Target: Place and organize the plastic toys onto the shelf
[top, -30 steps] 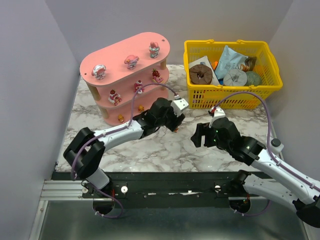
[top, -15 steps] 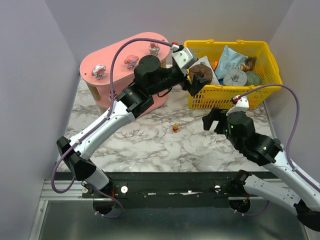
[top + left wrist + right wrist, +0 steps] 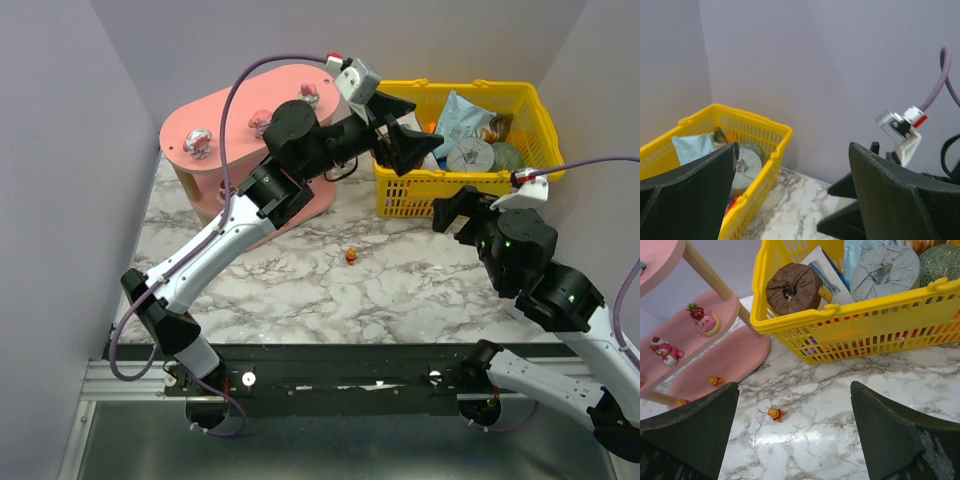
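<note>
**Loose toy and both tools.** One tiny orange-brown plastic figurine (image 3: 774, 413) stands alone on the white-and-grey marbled tabletop (image 3: 850, 440). It sits between the foot of the pink three-tier shelf (image 3: 725, 362) and the yellow plastic mesh basket (image 3: 800, 324), touching neither. Small pink, red and white figurines (image 3: 264, 122) already stand on the shelf boards.

Your left gripper (image 3: 412, 146) hangs high over the shelf-side end of the basket, jaws spread fully and holding nothing. Your right gripper (image 3: 795, 385) is likewise wide apart and empty, raised above the table with the loose figurine framed between its fingers.

Judge the figurine as very light, rigid and smooth-skinned: it should skid or flip under a glancing touch, not crush. Take it across its thickest part, low and close to the tabletop, with the pads square on. It appears to stand upright. Which way it faces is too small to tell.
</note>
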Robot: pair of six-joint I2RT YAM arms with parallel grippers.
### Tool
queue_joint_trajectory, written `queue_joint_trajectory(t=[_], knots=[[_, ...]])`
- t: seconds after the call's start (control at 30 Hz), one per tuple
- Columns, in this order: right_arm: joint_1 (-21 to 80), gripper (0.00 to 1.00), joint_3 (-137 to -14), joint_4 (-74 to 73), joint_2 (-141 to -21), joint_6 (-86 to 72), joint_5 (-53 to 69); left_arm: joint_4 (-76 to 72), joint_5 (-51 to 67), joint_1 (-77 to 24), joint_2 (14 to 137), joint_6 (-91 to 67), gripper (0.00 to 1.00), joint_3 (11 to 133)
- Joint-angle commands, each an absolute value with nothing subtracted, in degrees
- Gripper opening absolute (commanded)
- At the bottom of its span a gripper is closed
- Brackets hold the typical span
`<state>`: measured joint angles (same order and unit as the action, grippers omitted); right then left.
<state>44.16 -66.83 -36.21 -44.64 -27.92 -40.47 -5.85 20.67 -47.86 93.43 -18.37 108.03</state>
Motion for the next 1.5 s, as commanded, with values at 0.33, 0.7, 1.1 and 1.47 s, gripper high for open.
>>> queue_joint_trajectory(t=[0.33, 0.7, 1.1, 1.47], knots=[[43.7, 0.99, -70.6, -37.6, -49.0, -26.4, -41.8, -1.9, 27.1, -51.1, 83.1, -11.9, 0.99, 102.3], [38.3, 0.99, -76.4, -48.4, -53.0, -31.6, -40.3, 12.8, 6.3, -51.5, 89.3, -7.2, 0.99, 100.1], [19.7, 0.97, -71.5, -52.6, -55.2, -35.0, -25.4, 27.8, -29.5, -60.7, 98.7, 3.4, 0.92, 86.3], [13.5, 0.97, -68.9, -51.7, -52.6, -32.7, -23.6, 38.9, -38.9, -60.7, 115.6, -4.7, 0.79, 95.2]])
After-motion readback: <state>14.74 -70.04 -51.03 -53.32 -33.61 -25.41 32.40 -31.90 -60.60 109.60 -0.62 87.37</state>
